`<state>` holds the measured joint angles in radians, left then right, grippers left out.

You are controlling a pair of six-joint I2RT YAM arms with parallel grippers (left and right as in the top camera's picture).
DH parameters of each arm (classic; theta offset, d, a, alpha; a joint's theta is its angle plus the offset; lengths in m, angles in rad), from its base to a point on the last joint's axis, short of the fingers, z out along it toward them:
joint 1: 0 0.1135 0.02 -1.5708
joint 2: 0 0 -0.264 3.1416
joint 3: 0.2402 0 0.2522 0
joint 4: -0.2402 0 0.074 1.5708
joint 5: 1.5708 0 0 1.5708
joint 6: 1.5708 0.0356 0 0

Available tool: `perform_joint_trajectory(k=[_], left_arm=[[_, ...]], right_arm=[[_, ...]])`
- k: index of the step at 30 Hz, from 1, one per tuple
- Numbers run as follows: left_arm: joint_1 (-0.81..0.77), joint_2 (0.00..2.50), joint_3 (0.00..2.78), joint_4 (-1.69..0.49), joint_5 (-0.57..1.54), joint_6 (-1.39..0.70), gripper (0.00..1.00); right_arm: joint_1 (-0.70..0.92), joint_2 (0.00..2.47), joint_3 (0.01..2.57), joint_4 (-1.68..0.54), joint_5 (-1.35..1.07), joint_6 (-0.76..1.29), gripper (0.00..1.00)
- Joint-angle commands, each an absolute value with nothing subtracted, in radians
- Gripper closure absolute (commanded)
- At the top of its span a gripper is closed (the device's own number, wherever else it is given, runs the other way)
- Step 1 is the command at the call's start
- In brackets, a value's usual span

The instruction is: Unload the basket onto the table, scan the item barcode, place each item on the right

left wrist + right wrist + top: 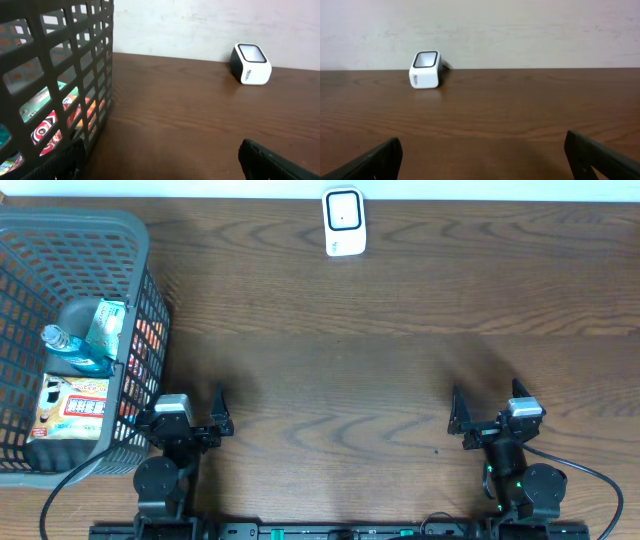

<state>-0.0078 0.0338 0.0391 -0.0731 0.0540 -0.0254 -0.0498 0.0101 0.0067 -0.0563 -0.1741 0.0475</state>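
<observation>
left pincer, right pincer gape; scanner well beyond.

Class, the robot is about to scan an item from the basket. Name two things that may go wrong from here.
The items lie crowded in the basket, bottle beside packets, so the left fingers may snag the mesh wall or lift two at once. The scanner stands far back, so a barcode may miss its window.
</observation>
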Motion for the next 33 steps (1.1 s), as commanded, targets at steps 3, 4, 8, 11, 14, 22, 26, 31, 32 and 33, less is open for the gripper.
perform_joint_trajectory(k=[3, 4, 8, 11, 14, 22, 26, 31, 32, 33], left_arm=[[-0.011, 0.037, 0.070, -0.149, 0.059, -0.019, 0.02], [-0.011, 0.037, 0.079, -0.157, 0.059, -0.019, 0.02], [-0.011, 0.037, 0.136, -0.194, 0.059, -0.019, 0.02], [-0.011, 0.037, 0.172, -0.215, 0.059, -0.019, 0.02], [-0.011, 0.037, 0.208, -0.247, 0.059, -0.019, 0.02], [-0.011, 0.037, 0.229, -0.277, 0.059, -0.019, 0.02], [-0.011, 0.037, 0.229, -0.287, 0.059, -0.019, 0.02], [-0.011, 0.038, 0.275, -0.304, 0.059, -0.020, 0.02], [-0.011, 0.040, 0.291, -0.312, 0.059, -0.020, 0.02], [-0.011, 0.044, 0.307, -0.322, 0.059, -0.019, 0.02]], right_arm=[[-0.044, 0.007, 0.006, -0.062, -0.160, 0.036, 0.01], [-0.044, 0.007, 0.006, -0.062, -0.160, 0.036, 0.01], [-0.044, 0.007, 0.006, -0.062, -0.159, 0.036, 0.01], [-0.044, 0.007, 0.006, -0.062, -0.160, 0.036, 0.01], [-0.044, 0.007, 0.006, -0.062, -0.159, 0.036, 0.01], [-0.044, 0.007, 0.006, -0.062, -0.159, 0.036, 0.01], [-0.044, 0.007, 0.006, -0.062, -0.159, 0.036, 0.01], [-0.044, 0.007, 0.006, -0.062, -0.159, 0.036, 0.01], [-0.044, 0.007, 0.006, -0.062, -0.160, 0.036, 0.01], [-0.044, 0.007, 0.006, -0.062, -0.159, 0.036, 0.01]])
